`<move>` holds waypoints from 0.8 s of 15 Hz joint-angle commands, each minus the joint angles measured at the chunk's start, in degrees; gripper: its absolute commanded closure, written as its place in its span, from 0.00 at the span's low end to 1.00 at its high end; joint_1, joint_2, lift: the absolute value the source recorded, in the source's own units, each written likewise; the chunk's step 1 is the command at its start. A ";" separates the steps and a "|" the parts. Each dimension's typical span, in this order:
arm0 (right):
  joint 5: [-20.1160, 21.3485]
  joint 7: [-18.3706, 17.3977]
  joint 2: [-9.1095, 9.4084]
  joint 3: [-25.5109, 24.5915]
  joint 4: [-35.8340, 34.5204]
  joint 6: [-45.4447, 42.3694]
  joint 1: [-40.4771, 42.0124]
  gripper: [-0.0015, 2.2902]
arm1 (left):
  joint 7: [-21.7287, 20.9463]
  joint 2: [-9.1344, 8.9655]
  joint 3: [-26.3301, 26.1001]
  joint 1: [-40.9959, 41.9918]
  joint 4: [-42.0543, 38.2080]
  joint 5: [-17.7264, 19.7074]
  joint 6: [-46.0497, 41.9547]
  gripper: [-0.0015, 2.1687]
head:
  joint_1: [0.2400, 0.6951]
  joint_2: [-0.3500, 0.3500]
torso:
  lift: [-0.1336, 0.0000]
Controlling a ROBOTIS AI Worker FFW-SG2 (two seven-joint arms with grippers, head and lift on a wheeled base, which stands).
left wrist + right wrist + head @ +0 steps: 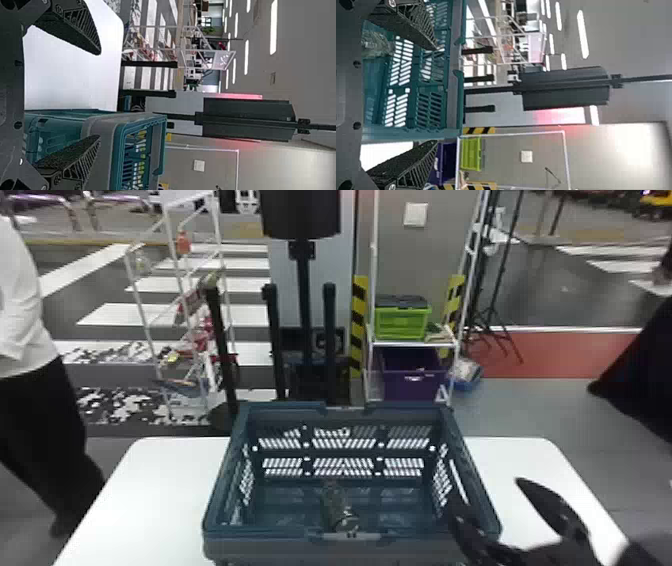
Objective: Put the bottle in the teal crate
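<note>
Counting one white table point(160, 495), spread below the right end effector point(485, 499). On it, one teal crate point(227, 485), to the right of the left end effector point(99, 95), with one side wall seen between the right one's fingers. Well beyond the right one, one purple bin point(412, 385) and, above it, one green box point(400, 325) (dark lid on top). Two end effectors in all, both spread wide, both gripping nothing. One bottle point(340, 507) (see-through, apparently), lying inside the crate, left of the right end effector, close to the near wall.
</note>
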 commanded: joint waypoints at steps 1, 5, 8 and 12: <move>-0.63 0.31 0.23 -2.18 0.82 -9.90 6.90 0.02 | 0.09 0.00 -0.13 -0.04 -0.25 -0.21 0.17 0.07 | 0.57 0.50 | 1.00; 0.07 0.39 1.81 -3.76 2.22 -20.27 14.99 0.02 | 0.18 -0.09 -0.66 -0.13 -0.61 -0.74 0.17 0.07 | 0.57 0.50 | 1.00; 0.25 0.57 2.95 -3.76 5.47 -28.01 18.42 0.03 | 0.27 -0.17 -0.74 0.22 -1.13 -1.09 0.17 0.07 | 0.57 0.50 | 1.00; 0.25 1.27 3.65 -3.58 8.20 -33.81 21.14 0.03 | 1.06 -0.26 -1.27 0.57 -1.84 -1.70 0.00 0.07 | 0.57 0.50 | 1.00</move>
